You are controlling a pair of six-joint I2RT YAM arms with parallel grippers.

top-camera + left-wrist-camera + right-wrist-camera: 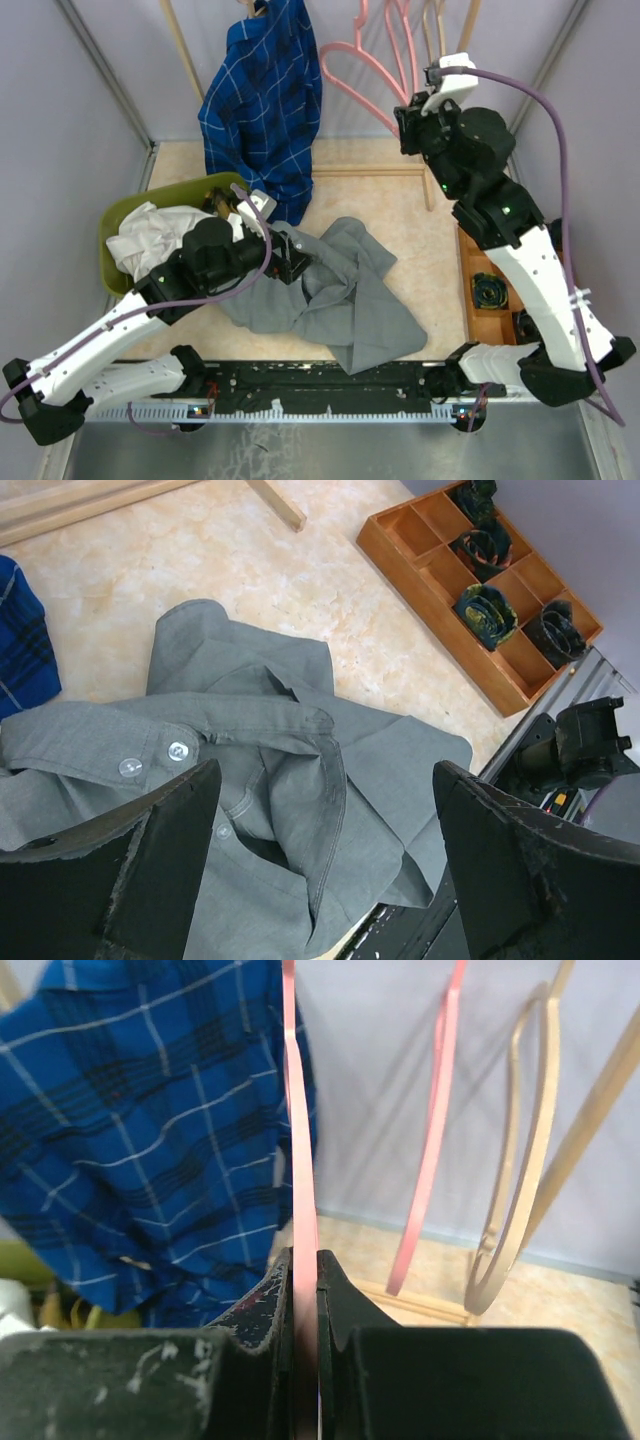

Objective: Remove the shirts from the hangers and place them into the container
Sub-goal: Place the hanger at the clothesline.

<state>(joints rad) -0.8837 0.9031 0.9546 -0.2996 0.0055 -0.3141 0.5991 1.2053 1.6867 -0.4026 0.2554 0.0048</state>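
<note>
A grey shirt (pixel 345 295) lies crumpled on the table. My left gripper (pixel 292 262) hangs well above it, open. In the left wrist view the grey shirt (pixel 300 770) fills the space under the left gripper (pixel 325 850), and nothing sits between the wide-apart jaws. A blue checked shirt (pixel 265 100) hangs on the rack at the back. My right gripper (pixel 305 1270) is shut on a bare pink hanger (pixel 298 1140) beside the blue shirt (pixel 150 1140). The olive-green container (pixel 122 215) at the left holds a white shirt (pixel 150 238).
An orange divided tray (pixel 478 300) of black parts stands at the right edge. Wooden rack poles (pixel 183 45) and a base bar (pixel 370 171) cross the back. Another pink hanger (pixel 435 1130) and a pale wood hanger (pixel 520 1160) hang to the right.
</note>
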